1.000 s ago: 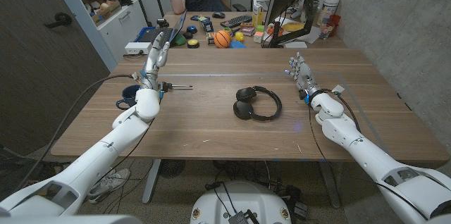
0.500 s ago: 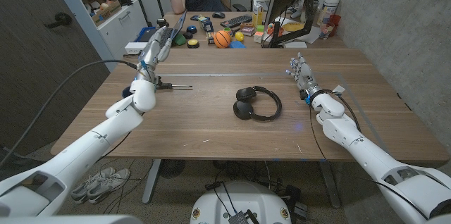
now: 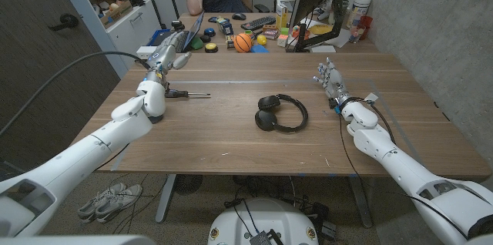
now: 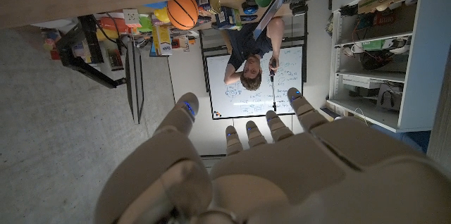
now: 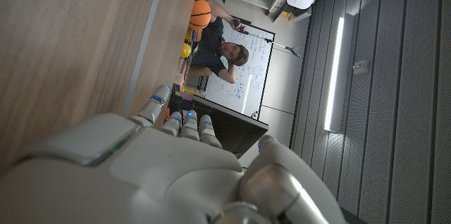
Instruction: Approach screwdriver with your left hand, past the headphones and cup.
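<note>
Reaching over the far left part of the bench point(image 3: 231, 133), the left hand point(image 3: 166, 52) is raised off the wood with its fingers spread and nothing in them. It hangs beyond the screwdriver point(image 3: 190, 95), which lies on the bench just beside the left wrist, its shaft pointing toward the middle. The headphones point(image 3: 280, 113) rest near the bench centre, well apart from that hand; no cup can be made out, so I cannot place it. The right hand point(image 3: 329, 80) stands over the right side of the bench, fingers apart and empty, well clear of the headphones.

By my judgement the approach step is under way but not finished: the left hand seems to sit higher and farther back than the tool. The next move probably calls for lowering the hand and drawing it in so the fingers come over the screwdriver's handle, keeping the forearm from sweeping the tool aside.

From the head, the whole layout of tool, headphones and both arms is plain. Looking along the left wrist, the left hand point(image 4: 261, 168) shows its fingers held apart, aimed at a person point(image 4: 250, 58) by a whiteboard and an orange ball point(image 4: 182, 13). Along the right wrist, the right hand point(image 5: 162, 160) lies close beside the wood.
</note>
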`<state>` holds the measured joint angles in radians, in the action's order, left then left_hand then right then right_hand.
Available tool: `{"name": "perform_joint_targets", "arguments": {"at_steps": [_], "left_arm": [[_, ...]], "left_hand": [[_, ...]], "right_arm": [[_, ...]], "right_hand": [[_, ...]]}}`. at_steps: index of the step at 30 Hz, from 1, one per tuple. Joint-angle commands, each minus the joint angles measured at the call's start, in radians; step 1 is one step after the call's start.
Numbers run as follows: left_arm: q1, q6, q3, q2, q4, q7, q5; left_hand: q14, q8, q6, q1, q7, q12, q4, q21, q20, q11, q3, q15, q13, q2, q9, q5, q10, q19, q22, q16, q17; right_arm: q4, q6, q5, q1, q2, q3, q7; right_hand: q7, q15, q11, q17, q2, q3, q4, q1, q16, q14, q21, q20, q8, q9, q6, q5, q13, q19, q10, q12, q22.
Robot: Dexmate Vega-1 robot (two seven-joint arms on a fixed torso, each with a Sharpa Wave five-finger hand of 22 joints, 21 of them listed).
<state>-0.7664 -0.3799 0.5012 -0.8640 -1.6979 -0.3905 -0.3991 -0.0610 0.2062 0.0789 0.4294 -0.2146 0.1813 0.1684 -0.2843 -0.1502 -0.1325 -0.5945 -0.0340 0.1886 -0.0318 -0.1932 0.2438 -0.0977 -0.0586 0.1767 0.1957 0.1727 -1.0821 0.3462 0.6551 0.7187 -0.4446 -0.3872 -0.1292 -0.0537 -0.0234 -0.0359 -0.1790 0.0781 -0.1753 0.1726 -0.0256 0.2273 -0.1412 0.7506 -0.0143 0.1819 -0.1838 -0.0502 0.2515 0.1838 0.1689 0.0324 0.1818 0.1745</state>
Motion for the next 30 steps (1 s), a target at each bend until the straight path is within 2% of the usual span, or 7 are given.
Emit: {"name": "perform_joint_targets", "arguments": {"at_steps": [1, 5, 8, 11, 19, 23, 30], "left_arm": [[0.042, -0.134, 0.059, -0.061, -0.039, 0.128, -0.090], [0.069, -0.157, 0.080, -0.072, -0.035, 0.194, -0.103], [0.094, -0.158, 0.095, -0.084, -0.024, 0.257, -0.100], [0.112, -0.148, 0.105, -0.094, -0.013, 0.307, -0.092], [0.176, -0.111, 0.142, -0.110, 0.032, 0.467, -0.067], [0.209, -0.090, 0.162, -0.114, 0.054, 0.551, -0.056], [0.243, -0.066, 0.185, -0.115, 0.074, 0.633, -0.055]], "left_hand": [[-0.002, 0.004, 0.026, 0.068, 0.013, 0.001, 0.015, 0.022, -0.026, 0.012, 0.016, 0.005, 0.002, 0.043, -0.002, 0.014, -0.012, -0.020, -0.001, 0.005, 0.004], [-0.028, -0.006, 0.089, 0.125, 0.016, -0.002, 0.012, 0.044, -0.062, 0.035, 0.050, 0.032, 0.003, 0.104, -0.003, 0.022, -0.048, -0.034, 0.000, 0.000, 0.007], [-0.055, -0.011, 0.132, 0.156, 0.009, -0.004, 0.006, 0.062, -0.066, 0.046, 0.082, 0.044, 0.004, 0.155, -0.004, 0.027, -0.086, -0.035, 0.000, -0.003, 0.009], [-0.087, -0.015, 0.172, 0.174, -0.003, -0.006, -0.002, 0.078, -0.067, 0.054, 0.110, 0.070, 0.006, 0.186, -0.005, 0.032, -0.130, -0.027, 0.001, -0.005, 0.011], [-0.162, -0.016, 0.221, 0.186, -0.005, -0.008, -0.013, 0.099, -0.069, 0.056, 0.158, 0.099, 0.008, 0.204, -0.008, 0.041, -0.221, 0.002, -0.001, -0.010, 0.016], [-0.175, -0.016, 0.234, 0.189, -0.005, -0.006, -0.014, 0.100, -0.069, 0.054, 0.167, 0.095, 0.009, 0.205, -0.009, 0.042, -0.230, 0.005, -0.001, -0.010, 0.017], [-0.218, -0.022, 0.307, 0.201, -0.004, -0.004, -0.013, 0.097, -0.069, 0.069, 0.205, 0.114, 0.012, 0.209, -0.011, 0.046, -0.278, -0.001, -0.001, -0.008, 0.019]], "right_arm": [[0.017, 0.006, 0.002, -0.010, 0.000, 0.001, -0.017], [0.019, 0.007, 0.000, -0.011, -0.002, 0.000, -0.019], [0.018, 0.007, 0.001, -0.012, -0.003, 0.001, -0.021], [0.017, 0.007, 0.001, -0.011, -0.004, 0.002, -0.020], [0.008, 0.010, -0.006, -0.008, -0.012, 0.001, -0.018], [-0.004, 0.002, -0.003, -0.005, -0.014, 0.003, -0.012], [-0.008, 0.002, -0.008, -0.005, -0.015, 0.001, -0.007]], "right_hand": [[-0.004, 0.003, -0.002, -0.004, 0.034, 0.006, -0.003, 0.008, 0.001, 0.001, -0.003, -0.003, 0.008, -0.001, 0.004, 0.006, 0.005, 0.008, 0.002, 0.009, 0.002], [-0.004, 0.003, -0.004, -0.004, 0.033, 0.008, -0.003, 0.009, 0.001, 0.002, -0.004, -0.003, 0.008, -0.001, 0.004, 0.006, 0.005, 0.007, 0.001, 0.009, 0.002], [-0.004, 0.003, -0.004, -0.004, 0.032, 0.009, -0.003, 0.009, 0.001, 0.004, -0.005, -0.003, 0.009, -0.001, 0.005, 0.006, 0.005, 0.007, 0.000, 0.009, 0.002], [-0.004, 0.005, -0.004, -0.004, 0.031, 0.011, -0.003, 0.010, 0.001, 0.005, -0.007, -0.003, 0.009, -0.001, 0.005, 0.006, 0.005, 0.006, 0.000, 0.009, 0.002], [-0.005, 0.006, -0.005, -0.004, 0.028, 0.015, -0.003, 0.011, 0.001, 0.006, -0.008, -0.003, 0.009, -0.001, 0.007, 0.007, 0.005, 0.000, -0.002, 0.009, 0.002], [-0.005, 0.007, -0.006, -0.004, 0.027, 0.017, -0.002, 0.012, 0.001, 0.008, -0.010, -0.003, 0.009, -0.001, 0.008, 0.007, 0.005, -0.001, -0.013, 0.014, 0.002], [-0.006, 0.010, -0.003, -0.004, 0.026, 0.020, -0.002, 0.013, 0.001, 0.009, -0.012, -0.004, 0.009, -0.001, 0.009, 0.008, 0.005, -0.003, -0.016, 0.014, 0.002]]}}
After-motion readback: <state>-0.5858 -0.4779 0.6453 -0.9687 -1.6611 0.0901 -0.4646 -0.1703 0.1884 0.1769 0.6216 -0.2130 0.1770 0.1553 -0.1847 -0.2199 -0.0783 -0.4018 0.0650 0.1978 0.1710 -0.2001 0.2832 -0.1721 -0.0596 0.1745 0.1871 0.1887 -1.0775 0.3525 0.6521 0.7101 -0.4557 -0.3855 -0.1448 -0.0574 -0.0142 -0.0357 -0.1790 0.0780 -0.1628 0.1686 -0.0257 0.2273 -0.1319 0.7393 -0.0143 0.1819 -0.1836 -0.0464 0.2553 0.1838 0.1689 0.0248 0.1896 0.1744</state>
